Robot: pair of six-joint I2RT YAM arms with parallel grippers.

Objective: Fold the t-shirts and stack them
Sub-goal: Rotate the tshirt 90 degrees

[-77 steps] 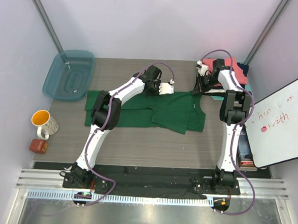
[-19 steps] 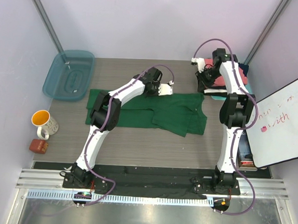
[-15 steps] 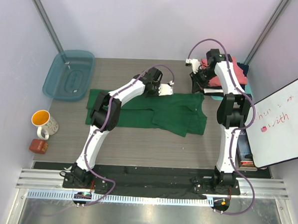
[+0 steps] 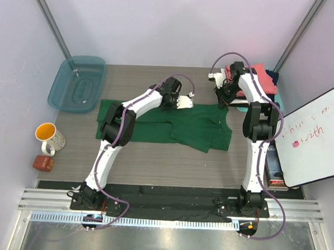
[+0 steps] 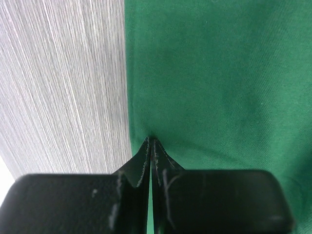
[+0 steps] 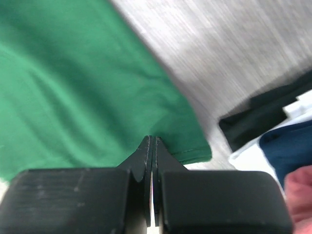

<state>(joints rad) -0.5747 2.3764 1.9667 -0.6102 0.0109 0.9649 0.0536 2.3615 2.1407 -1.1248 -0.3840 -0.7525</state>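
Dark green t-shirt [image 4: 178, 125] flat at ctr of worktop [image 4: 154, 163]. Left gripper [image 5: 151, 142] closed on its far hem; right gripper [image 6: 152, 141] closed on far-right corner. Risk: both pinches shallow, thin cloth may slip out on lift, skewing fold.

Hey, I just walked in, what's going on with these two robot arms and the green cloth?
Two robot arms are working on a green t-shirt lying flat on the table. The left claw is shut on its far edge near the middle, the right claw on its far right corner. It is partly folded. A stack of folded shirts, coral pink on top, sits at the table's far right corner.
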